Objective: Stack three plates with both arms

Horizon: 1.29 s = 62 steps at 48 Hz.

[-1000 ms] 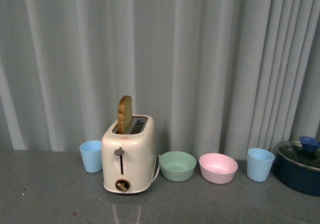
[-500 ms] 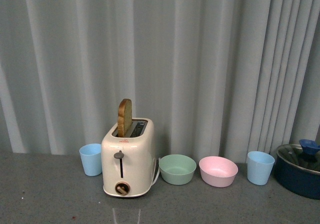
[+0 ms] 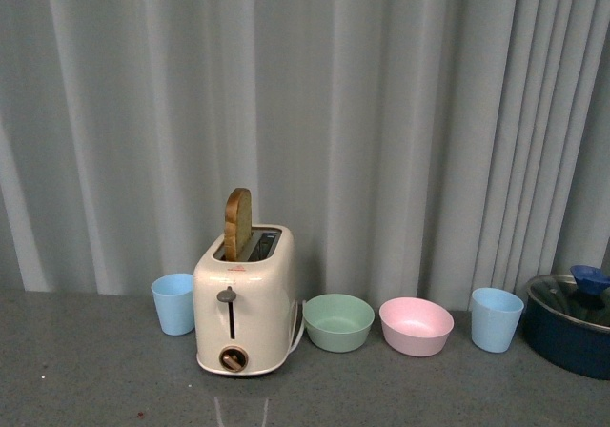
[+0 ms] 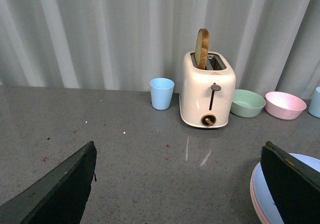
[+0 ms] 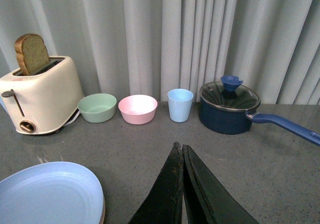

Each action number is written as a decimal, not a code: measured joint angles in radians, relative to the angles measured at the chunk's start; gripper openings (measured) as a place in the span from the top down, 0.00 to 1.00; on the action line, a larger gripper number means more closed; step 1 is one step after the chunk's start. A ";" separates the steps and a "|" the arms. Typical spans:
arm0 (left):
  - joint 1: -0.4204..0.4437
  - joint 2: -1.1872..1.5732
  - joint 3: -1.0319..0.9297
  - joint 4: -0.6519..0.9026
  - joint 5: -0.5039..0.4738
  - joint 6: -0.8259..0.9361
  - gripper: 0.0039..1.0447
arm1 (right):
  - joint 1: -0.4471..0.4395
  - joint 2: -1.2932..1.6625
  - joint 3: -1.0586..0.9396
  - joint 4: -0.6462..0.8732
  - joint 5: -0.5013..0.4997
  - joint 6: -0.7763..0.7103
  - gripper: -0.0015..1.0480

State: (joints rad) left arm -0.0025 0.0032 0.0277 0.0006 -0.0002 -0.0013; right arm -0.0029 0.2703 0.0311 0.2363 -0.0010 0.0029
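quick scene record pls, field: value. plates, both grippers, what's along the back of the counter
plates: light blue plate on top of a stack; pink rim beneath it; third plate not clearly visible
left gripper: open, jaws wide apart, empty
right gripper: shut, empty
back row: blue cup, toaster with bread slice sticking up, green bowl, pink bowl, second blue cup, blue lidded pot
counter: grey, speckled
backdrop: grey curtain

"What do the robot's ends look like from here?"

"The left gripper (image 4: 180, 184) has two broad, flat, matte black fingers (image 4: 60, 189); the right gripper (image 5: 183, 184) has slim, tapering black blades."
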 joint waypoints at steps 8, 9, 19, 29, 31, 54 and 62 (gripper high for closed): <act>0.000 0.000 0.000 0.000 0.000 0.000 0.06 | 0.000 -0.051 -0.026 -0.016 0.000 0.000 0.97; 0.000 0.000 0.000 0.000 0.000 0.000 0.06 | 0.000 -0.056 -0.026 -0.021 0.000 0.000 0.97; 0.000 0.000 0.000 0.000 0.000 0.000 0.06 | 0.000 -0.127 -0.025 -0.093 0.000 0.000 0.97; 0.000 -0.001 0.000 0.000 0.000 0.000 0.06 | 0.000 -0.266 -0.025 -0.234 0.000 0.000 0.97; 0.000 -0.001 0.000 0.000 0.000 0.000 0.06 | 0.000 -0.266 -0.025 -0.235 0.000 -0.001 0.97; 0.000 -0.001 0.000 0.000 0.000 0.000 0.06 | 0.000 -0.266 -0.025 -0.235 0.000 -0.002 0.54; 0.000 -0.001 0.000 0.000 0.000 0.000 0.06 | 0.000 -0.266 -0.025 -0.235 0.000 -0.002 0.29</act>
State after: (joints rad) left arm -0.0025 0.0025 0.0277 0.0006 -0.0002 -0.0013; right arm -0.0029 0.0044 0.0063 0.0013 -0.0013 0.0010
